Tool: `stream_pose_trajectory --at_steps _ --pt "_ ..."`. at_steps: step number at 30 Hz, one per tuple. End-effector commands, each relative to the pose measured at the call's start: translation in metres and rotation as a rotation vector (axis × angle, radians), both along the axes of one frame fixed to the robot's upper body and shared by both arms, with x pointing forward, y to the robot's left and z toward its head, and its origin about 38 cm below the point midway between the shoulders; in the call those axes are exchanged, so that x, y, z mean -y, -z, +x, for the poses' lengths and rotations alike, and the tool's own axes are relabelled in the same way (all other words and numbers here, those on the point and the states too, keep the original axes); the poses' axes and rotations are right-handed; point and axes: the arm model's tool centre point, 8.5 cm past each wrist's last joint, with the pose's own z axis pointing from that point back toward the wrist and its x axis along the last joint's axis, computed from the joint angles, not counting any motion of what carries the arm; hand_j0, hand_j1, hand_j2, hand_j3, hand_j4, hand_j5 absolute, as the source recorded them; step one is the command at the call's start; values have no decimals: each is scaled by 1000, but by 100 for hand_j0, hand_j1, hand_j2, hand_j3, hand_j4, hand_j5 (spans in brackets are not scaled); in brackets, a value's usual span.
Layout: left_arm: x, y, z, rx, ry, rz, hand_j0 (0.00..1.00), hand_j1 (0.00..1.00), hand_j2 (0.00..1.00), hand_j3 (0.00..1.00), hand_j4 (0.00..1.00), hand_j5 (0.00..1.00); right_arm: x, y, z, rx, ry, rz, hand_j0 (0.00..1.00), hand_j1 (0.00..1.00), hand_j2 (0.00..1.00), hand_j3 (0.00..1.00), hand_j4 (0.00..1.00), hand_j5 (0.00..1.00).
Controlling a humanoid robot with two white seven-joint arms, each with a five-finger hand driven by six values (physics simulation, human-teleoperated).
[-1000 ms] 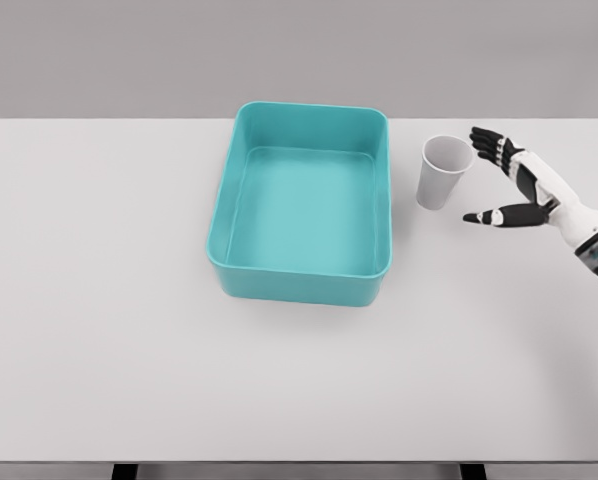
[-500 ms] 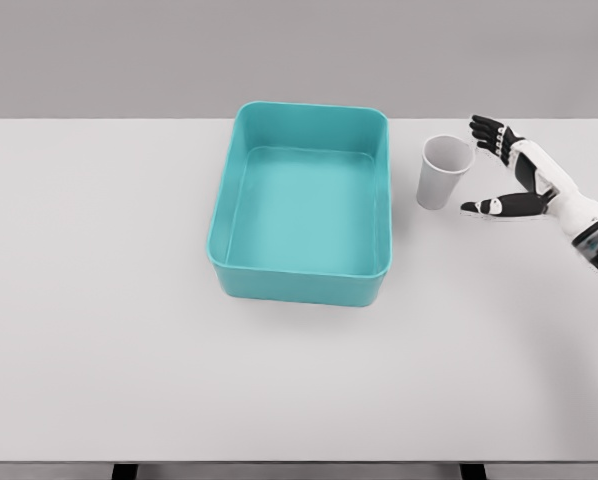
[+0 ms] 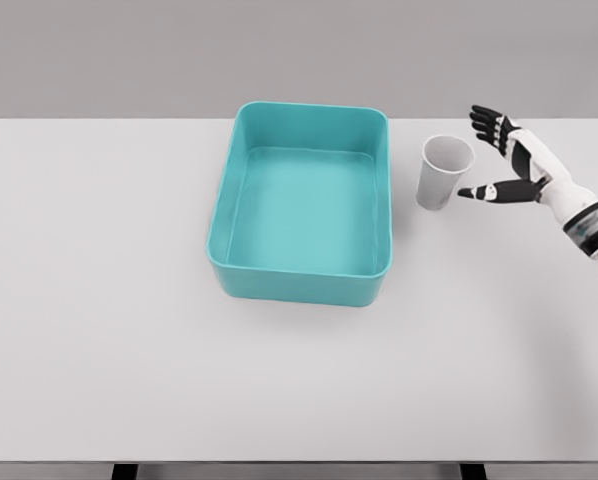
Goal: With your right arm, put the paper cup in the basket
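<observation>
Head view: right hand beside the paper cup
Fingers spread, holding nothing; cup upright near the basket

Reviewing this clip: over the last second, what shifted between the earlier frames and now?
Only the right hand moved: open throughout, it rose slightly in the picture, and its thumb tip edged left toward the paper cup, stopping just short of it. Nothing was grasped or released. The cup stayed upright on the table, right of the teal basket, which also did not move.
</observation>
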Motion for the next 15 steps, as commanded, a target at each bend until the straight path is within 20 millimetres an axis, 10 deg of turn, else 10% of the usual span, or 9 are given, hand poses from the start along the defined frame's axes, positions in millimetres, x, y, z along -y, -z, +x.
stream_pose_trajectory --at_steps 1,15 --pt "0 0 0 0 0 0 100 100 100 100 100 100 -2 7 0 -17 6 13 100 100 100 100 100 100" --pt "0 0 0 0 0 0 100 100 100 100 100 100 -17 18 12 -39 19 39 100 100 100 100 100 100"
